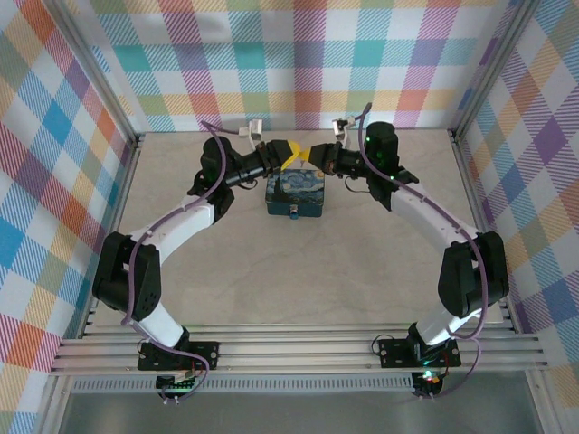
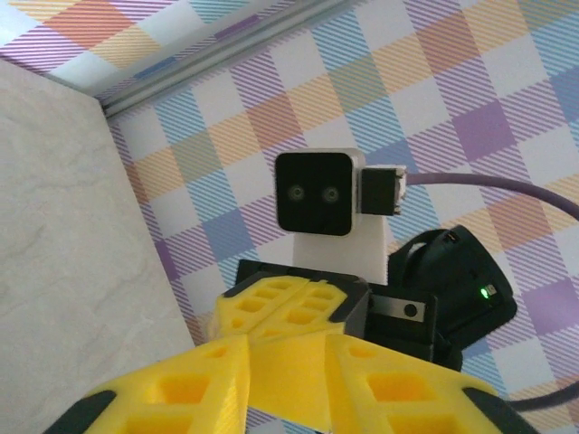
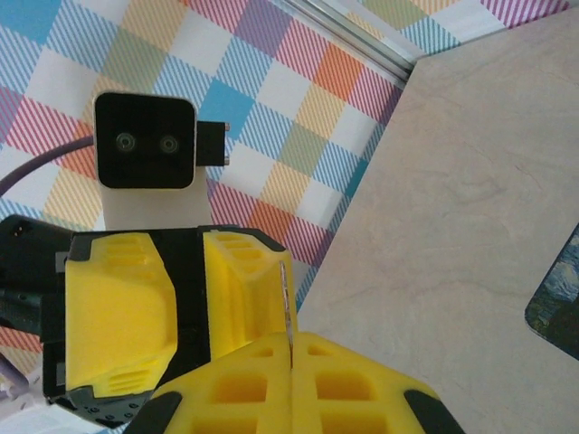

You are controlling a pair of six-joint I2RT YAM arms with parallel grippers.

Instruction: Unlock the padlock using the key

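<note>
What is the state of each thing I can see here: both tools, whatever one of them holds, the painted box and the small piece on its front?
left tool: open, fingers apart.
right tool: shut on the key.
key: thin blade seen edge-on, upright between the fingers, not in any lock.
painted box: lid closed, resting on the table.
padlock: probably the small piece at the box's near edge; too small to tell whether it is locked.
</note>
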